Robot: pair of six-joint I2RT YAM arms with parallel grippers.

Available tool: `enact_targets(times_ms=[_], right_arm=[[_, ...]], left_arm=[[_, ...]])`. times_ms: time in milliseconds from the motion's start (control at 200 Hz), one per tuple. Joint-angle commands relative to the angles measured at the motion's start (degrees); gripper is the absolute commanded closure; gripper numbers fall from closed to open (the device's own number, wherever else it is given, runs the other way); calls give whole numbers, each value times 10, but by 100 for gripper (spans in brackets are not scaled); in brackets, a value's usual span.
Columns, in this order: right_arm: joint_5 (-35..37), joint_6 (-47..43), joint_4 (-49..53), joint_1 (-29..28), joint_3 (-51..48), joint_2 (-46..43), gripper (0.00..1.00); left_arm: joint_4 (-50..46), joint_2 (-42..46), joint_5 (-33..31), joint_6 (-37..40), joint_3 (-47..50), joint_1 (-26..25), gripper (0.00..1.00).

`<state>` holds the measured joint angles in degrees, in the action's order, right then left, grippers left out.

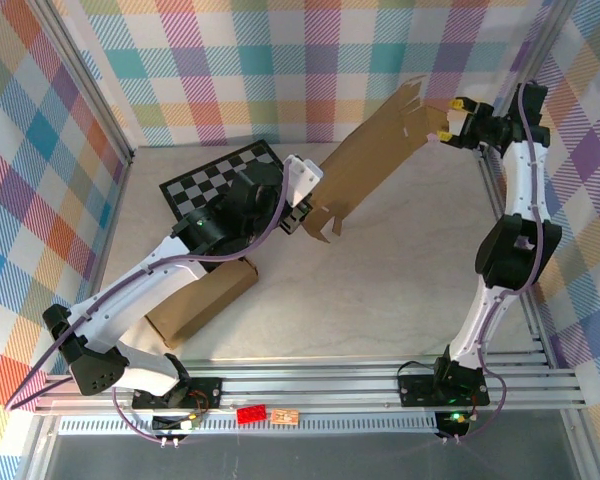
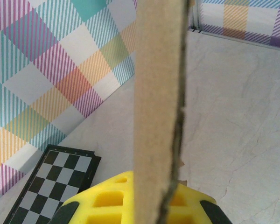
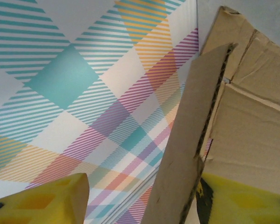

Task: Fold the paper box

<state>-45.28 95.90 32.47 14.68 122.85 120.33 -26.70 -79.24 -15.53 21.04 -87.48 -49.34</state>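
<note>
The left arm stretches forward and inward, the left hand clamped shut. The right arm rises steeply, bends at the elbow, and holds the right hand high, yellow fingers well apart.

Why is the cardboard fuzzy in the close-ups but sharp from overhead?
Left wrist view: the brown cardboard box sheet sits almost against the lens, blurring, while the black-and-white checkered board behind is crisp. Right wrist view: yellow fingers soft. Top external view: evenly lit, sharp.
</note>
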Motion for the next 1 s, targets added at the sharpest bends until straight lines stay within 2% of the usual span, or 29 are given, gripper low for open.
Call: enact_targets(times_ms=[0,95,235,315,335,380,475,520,630,815,995], right_arm=[[-10,18,-10,-13,17,7,45],[-5,21,-10,-15,21,11,53],[11,14,-9,-18,20,5,88],[39,2,-5,-19,5,-20,100],[48,0,-8,-20,-3,-29,100],[68,0,-16,-20,-23,-50,100],[114,8,-40,-20,-67,-101,100],[138,6,-33,-20,-71,-119,100],[193,-22,-7,-27,-56,-150,100],[254,-115,84,-60,44,-140,100],[306,-192,140,-102,94,-132,100]], left_arm=[[36,20,-5,1,3,3,100],[39,21,-7,1,6,2,100],[46,27,-10,-2,14,3,100],[47,29,-14,-9,18,3,98],[46,30,-15,-13,19,3,91],[48,31,-18,-23,22,3,70],[42,32,-20,-55,29,12,44],[35,30,-19,-76,32,18,26],[27,35,3,-135,51,37,8],[28,70,22,-198,47,43,5],[-17,55,28,-154,-33,26,6]])
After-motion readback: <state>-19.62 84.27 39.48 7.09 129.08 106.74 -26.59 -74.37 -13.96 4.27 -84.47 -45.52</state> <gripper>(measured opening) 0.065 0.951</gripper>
